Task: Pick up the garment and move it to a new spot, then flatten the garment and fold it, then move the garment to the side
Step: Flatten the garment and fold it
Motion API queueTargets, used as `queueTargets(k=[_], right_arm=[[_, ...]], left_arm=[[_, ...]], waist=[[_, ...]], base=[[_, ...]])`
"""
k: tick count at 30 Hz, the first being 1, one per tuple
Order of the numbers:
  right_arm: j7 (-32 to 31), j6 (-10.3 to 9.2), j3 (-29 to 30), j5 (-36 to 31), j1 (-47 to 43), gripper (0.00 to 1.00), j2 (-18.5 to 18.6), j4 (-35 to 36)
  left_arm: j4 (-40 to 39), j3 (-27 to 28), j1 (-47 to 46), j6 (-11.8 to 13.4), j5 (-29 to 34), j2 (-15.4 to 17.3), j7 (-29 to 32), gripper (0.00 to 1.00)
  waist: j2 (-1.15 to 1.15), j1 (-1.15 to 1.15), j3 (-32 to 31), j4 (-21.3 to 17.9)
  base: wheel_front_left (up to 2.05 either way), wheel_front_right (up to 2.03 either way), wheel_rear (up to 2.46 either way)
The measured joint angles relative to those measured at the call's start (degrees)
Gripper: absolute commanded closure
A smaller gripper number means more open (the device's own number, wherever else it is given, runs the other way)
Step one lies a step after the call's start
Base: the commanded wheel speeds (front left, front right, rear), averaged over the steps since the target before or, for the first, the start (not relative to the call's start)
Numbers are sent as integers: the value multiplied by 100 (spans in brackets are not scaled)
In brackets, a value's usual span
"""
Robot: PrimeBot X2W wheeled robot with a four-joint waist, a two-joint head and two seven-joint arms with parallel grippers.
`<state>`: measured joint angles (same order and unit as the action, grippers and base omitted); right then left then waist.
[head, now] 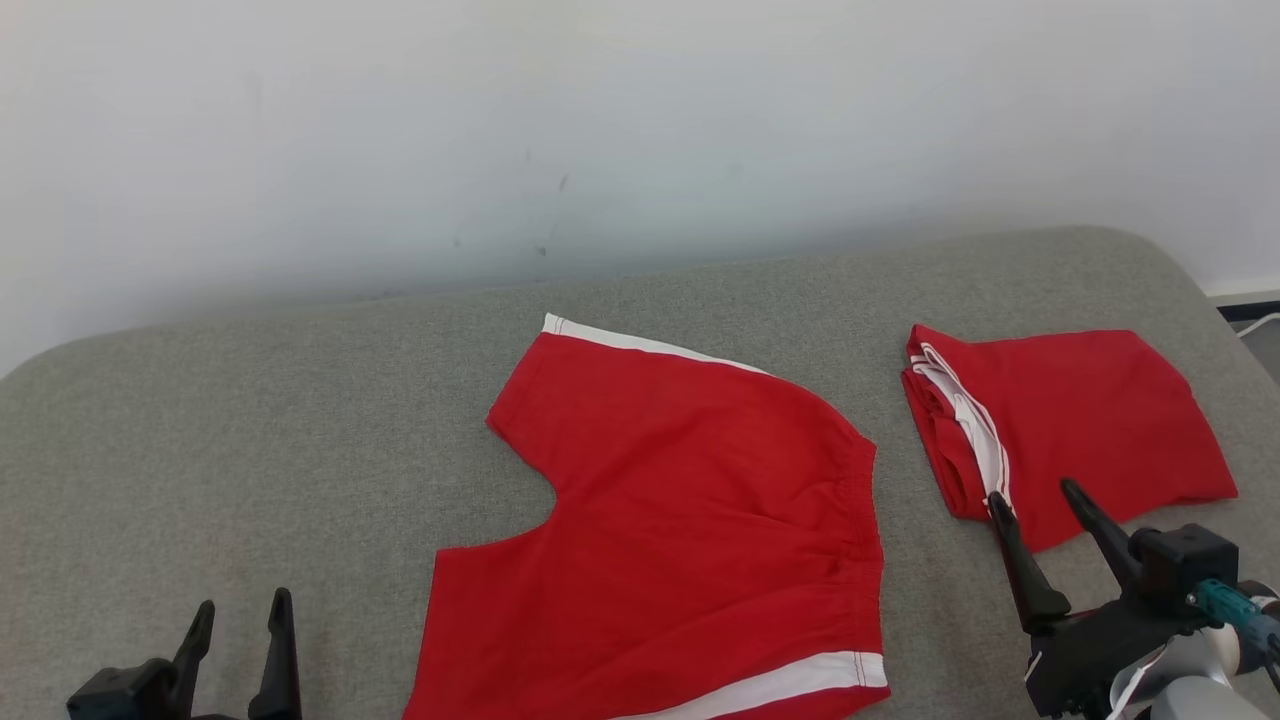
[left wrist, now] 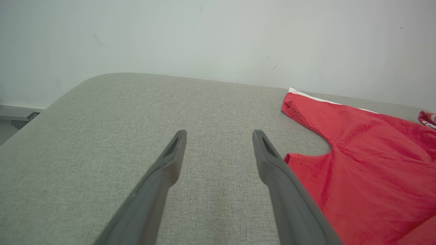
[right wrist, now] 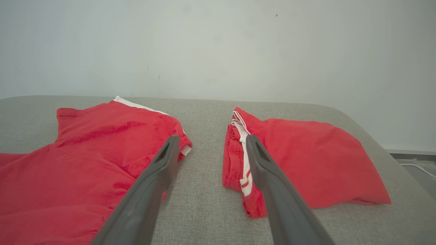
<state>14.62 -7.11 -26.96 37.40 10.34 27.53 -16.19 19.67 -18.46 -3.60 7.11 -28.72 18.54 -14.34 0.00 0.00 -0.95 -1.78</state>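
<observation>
A pair of red shorts with white side stripes, the garment [head: 680, 510], lies spread flat in the middle of the grey cushion; its legs point left and its waistband right. It also appears in the left wrist view [left wrist: 368, 170] and the right wrist view [right wrist: 75, 163]. My left gripper [head: 240, 625] stands open at the lower left, over bare fabric to the left of the shorts' near leg [left wrist: 219, 136]. My right gripper [head: 1035, 495] is open at the lower right, its fingers [right wrist: 259, 163] above the gap between the flat shorts and a folded pair.
A second pair of red shorts [head: 1060, 425], folded, rests at the right of the cushion [head: 250, 420] and shows in the right wrist view [right wrist: 306, 166]. A pale wall rises behind. The cushion's rounded right edge drops to floor with a white cable [head: 1258, 325].
</observation>
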Motion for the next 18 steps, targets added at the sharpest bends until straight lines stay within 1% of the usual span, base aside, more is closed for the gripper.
queueTargets(k=[4,10,18], right_arm=[[0,0,133,-122,-110,0,-101,-60],[0,0,266,-347,-183,0,-255,-63],[0,-1,414,-575,-204,0,-341,-63]], left_arm=[[-40,145,8,0,236,-103,0,0],[-134,308,160,0,417,-250,-1,0],[-244,445,218,0,659,-391,-1,0]], waist=[[0,0,-19,10],[0,0,-22,20],[0,0,-10,26]], base=[[0,0,0],[0,0,0],[0,0,0]])
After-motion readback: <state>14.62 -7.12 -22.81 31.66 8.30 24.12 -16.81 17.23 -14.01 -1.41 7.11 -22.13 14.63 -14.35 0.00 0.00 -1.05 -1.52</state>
